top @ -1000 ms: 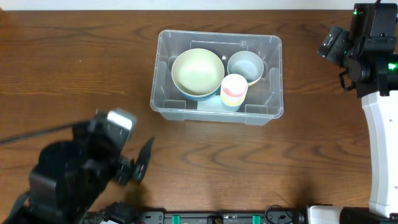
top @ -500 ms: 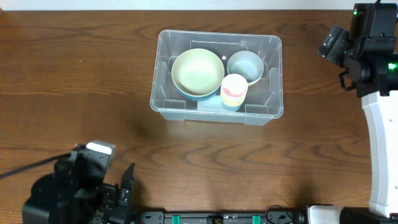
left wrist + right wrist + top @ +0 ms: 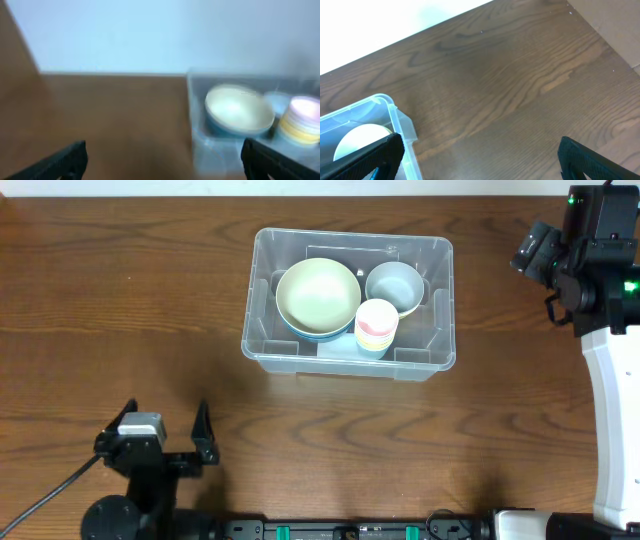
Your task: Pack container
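Note:
The clear plastic container (image 3: 300, 364) stands at the table's far middle. It holds a cream bowl (image 3: 318, 292) nested in a blue bowl, a grey-blue bowl (image 3: 393, 285) and a stack of pastel cups (image 3: 376, 325). My left gripper (image 3: 165, 425) is open and empty near the front left edge, far from the container. Its blurred wrist view shows the open jaws (image 3: 165, 165), the container (image 3: 200, 145), the cream bowl (image 3: 239, 110) and the cups (image 3: 302, 120). My right gripper (image 3: 532, 252) is open and empty at the far right; its jaws (image 3: 480, 165) hover over bare wood beside the container's corner (image 3: 395, 120).
The dark wooden table (image 3: 120, 310) runs to a pale wall at the back. The right arm's white base (image 3: 612, 420) stands along the right edge. A black rail (image 3: 350, 528) lies along the front edge.
My left arm has pulled back toward the front left edge and is still moving with its jaws pointing at the container. The right arm and the container's contents have not moved.

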Controlling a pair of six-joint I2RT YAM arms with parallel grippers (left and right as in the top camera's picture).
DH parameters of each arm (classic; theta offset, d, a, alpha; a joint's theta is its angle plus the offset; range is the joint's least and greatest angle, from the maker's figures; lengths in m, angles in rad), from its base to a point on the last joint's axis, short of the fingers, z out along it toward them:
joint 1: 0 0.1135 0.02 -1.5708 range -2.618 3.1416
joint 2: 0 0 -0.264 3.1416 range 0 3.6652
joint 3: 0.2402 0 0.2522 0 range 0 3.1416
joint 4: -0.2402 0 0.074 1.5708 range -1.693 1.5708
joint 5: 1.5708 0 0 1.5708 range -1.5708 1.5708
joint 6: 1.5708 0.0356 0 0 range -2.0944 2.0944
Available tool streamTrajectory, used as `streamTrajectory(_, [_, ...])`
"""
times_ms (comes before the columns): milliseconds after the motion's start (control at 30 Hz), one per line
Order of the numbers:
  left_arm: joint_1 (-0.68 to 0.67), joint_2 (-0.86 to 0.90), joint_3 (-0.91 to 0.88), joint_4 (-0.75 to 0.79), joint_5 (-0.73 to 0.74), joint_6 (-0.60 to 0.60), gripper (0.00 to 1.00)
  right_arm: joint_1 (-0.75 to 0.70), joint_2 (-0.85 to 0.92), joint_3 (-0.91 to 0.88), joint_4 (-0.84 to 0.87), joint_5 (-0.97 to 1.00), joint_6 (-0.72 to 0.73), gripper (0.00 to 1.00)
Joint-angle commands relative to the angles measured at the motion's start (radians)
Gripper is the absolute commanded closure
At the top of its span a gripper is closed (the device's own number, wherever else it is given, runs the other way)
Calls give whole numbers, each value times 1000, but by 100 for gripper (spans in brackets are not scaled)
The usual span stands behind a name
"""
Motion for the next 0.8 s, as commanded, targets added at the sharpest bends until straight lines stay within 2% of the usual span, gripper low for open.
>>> streamTrajectory(0, [16, -46, -109, 138, 72, -26, 2, -4, 2, 6, 1, 7, 11, 1])
streamTrajectory(300, [37, -111, -381, 528, 99, -26, 2, -4, 2, 6, 1, 7, 12, 1])
streamTrajectory(500, [38, -112, -485, 738, 119, -26, 2, -4, 2, 6, 1, 7, 12, 1])
streamTrajectory(600, [55, -112, -526, 800, 120, -26, 2, -4, 2, 6, 1, 7, 11, 1])
streamTrajectory(767, [70, -112, -574, 805, 120, -26, 2, -4, 2, 6, 1, 7, 12, 1])
